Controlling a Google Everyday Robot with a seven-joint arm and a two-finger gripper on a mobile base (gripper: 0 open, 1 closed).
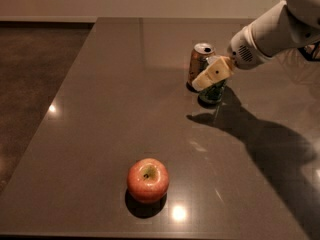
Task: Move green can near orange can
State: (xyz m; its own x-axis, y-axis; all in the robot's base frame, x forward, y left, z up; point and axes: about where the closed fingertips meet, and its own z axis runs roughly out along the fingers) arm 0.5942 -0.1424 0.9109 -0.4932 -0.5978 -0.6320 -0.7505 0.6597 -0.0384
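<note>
Plainly the green can (212, 93) stands right beneath the pincer (212, 74) (clenched or released, I cannot tell), with the orange can (199, 64) just beside the pincer, so a sideways drag on withdrawal could tip either can.

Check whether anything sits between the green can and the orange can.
Nothing visible does. The green can stands right beside the orange can, with the claw at the green can. The apple sits far off, well clear.

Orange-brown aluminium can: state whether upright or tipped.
Upright. The orange-brown aluminium can shows its silver top facing up, base on the dark table. The gripper is beside it, at the green can.
</note>
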